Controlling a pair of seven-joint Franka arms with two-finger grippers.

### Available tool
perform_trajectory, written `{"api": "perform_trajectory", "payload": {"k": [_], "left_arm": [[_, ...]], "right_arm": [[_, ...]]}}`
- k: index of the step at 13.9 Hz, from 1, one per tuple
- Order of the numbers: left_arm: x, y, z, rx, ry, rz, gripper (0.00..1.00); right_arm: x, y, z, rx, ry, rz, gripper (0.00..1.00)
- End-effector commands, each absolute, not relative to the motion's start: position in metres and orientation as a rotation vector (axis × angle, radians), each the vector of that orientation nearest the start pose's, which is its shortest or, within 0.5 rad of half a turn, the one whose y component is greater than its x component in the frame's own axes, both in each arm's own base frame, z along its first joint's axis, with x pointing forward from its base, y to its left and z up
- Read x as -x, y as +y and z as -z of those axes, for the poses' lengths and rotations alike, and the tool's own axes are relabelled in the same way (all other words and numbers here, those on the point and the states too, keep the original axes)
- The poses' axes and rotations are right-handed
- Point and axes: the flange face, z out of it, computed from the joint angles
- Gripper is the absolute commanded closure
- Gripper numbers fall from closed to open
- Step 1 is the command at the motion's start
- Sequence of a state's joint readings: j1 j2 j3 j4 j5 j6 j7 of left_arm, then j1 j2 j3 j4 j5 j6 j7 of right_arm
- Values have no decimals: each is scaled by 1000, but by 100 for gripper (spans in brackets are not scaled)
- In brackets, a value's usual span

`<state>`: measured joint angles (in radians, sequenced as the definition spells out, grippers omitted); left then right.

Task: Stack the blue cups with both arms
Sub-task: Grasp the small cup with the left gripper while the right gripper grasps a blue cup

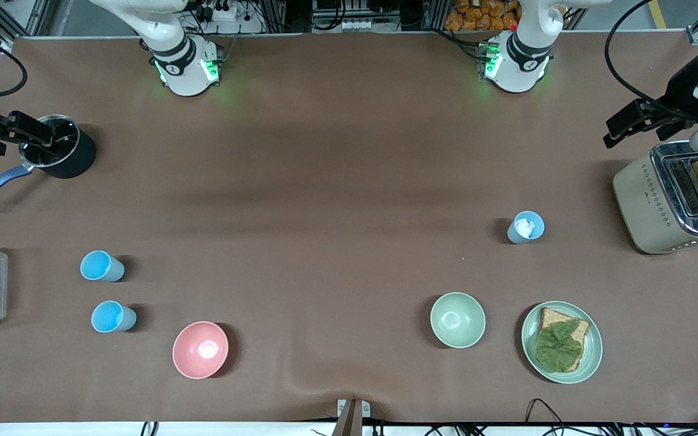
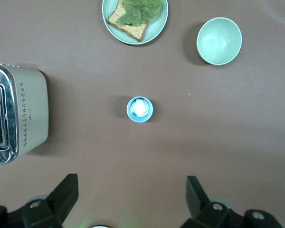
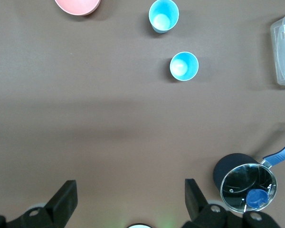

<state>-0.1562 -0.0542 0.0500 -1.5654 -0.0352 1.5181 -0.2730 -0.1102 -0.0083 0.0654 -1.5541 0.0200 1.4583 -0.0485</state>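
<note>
Evidently nothing is gripped yet: the left gripper [image 2: 128, 199] and right gripper [image 3: 128, 199] both hang with jaws spread wide and empty, high over the worktop's [image 1: 337, 181] robot-side edge. Two blue cups [image 1: 102, 266] [image 1: 113, 317] stand upright near the right arm's end, a third cup [image 1: 525, 227] near the toaster [image 1: 670, 200]. Next comes a descent onto the saucepan; the middle offers open room, though the pink bowl [image 1: 200, 349] sits close.

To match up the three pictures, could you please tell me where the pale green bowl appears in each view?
Front view: the pale green bowl stands low in the picture, beside the plate of bread.
Left wrist view: the same bowl shows near the top edge.
Right wrist view: not in it.
Shared landmark: the plate, beside the bowl in both views.
</note>
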Motion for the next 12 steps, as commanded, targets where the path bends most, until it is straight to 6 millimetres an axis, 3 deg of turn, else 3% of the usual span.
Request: {"api": "perform_trajectory", "payload": {"k": [1,3,6,9,12], "left_arm": [[-523,-59,-660,3158,-218,5,0],[-524,-56,-660,3158,-221,5,0],[-529,-52,-657,3129,-224,8,0],[-540,-63,-624,3121,-199,-89,0],[-546,-61,-563,3115,-205,-119,0]], "right_arm": [[-541,-23,-629,3111,-17,-127,0],[-541,-28,-628,3111,-3,-129,0],[-558,-56,-598,3094,62,-204,0],[-586,-92,-535,3073,132,-319,0],[-619,-127,-455,3048,204,-351,0]]}}
